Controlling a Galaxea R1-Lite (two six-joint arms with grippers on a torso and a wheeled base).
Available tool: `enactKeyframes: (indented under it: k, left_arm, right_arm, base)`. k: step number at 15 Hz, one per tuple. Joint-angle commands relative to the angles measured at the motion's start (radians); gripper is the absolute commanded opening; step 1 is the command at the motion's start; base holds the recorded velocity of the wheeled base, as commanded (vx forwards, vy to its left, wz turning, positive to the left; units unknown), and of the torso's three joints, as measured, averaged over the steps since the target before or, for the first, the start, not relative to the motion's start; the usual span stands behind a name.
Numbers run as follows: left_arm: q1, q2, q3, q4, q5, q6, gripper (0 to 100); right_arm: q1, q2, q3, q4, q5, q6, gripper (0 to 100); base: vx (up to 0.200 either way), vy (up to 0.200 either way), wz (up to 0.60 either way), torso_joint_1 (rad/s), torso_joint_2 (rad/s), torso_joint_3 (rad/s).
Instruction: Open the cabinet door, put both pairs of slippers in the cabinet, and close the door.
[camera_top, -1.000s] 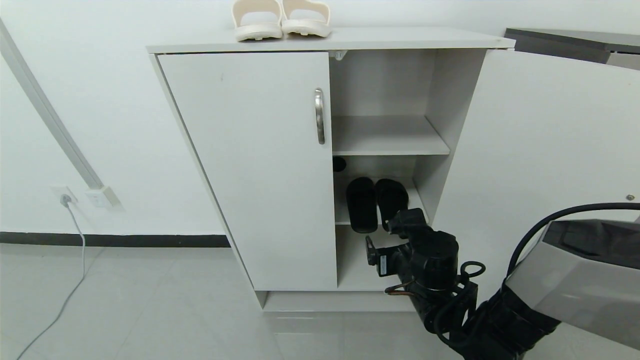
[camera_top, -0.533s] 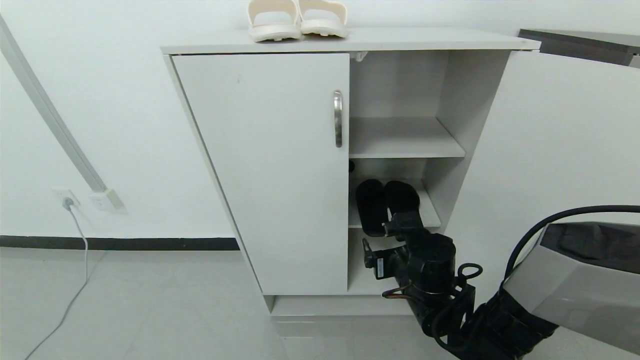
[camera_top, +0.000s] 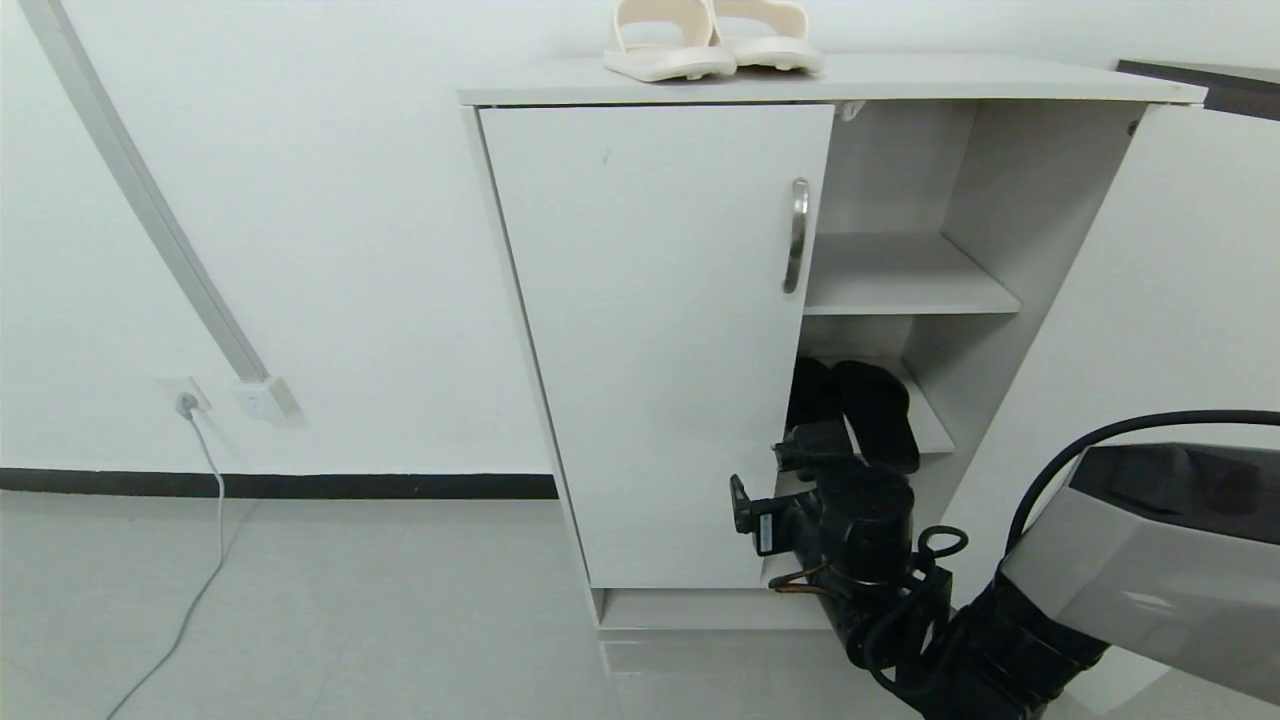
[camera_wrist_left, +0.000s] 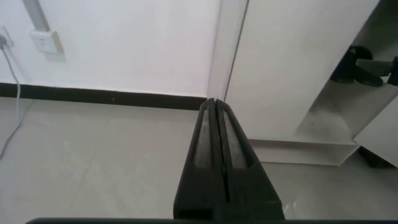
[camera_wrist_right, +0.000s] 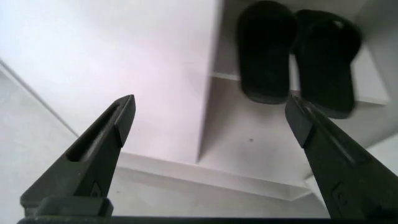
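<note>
Black rubber slippers (camera_top: 875, 415) are shelved in the white cabinet (camera_top: 650, 330); the cream slippers (camera_top: 715, 45) on top are probably to be fetched next. The right pincer (camera_wrist_right: 210, 106) is spread wide and empty, the left pincer (camera_wrist_left: 215, 104) pressed closed on nothing.

The head camera has shifted, so the white two-door cabinet (camera_top: 1000, 80) now shows further right without having moved itself. The pair of black slippers (camera_top: 878, 410) on its shelf is now partly hidden behind the closed white door (camera_top: 650, 330). The black right gripper (camera_top: 812, 447) has come across from before the right slipper to that door's edge
</note>
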Motion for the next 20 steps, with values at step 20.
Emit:
enactKeyframes:
  k: [20]
  left_arm:
    - [0.000,0.002,0.000,0.000,0.002,0.003,0]
  right_arm:
    - [-0.009,0.023,0.055,-0.137,0.052,-0.086,100]
  base:
    - [0.000,0.010,0.00,0.001,-0.03,-0.044]
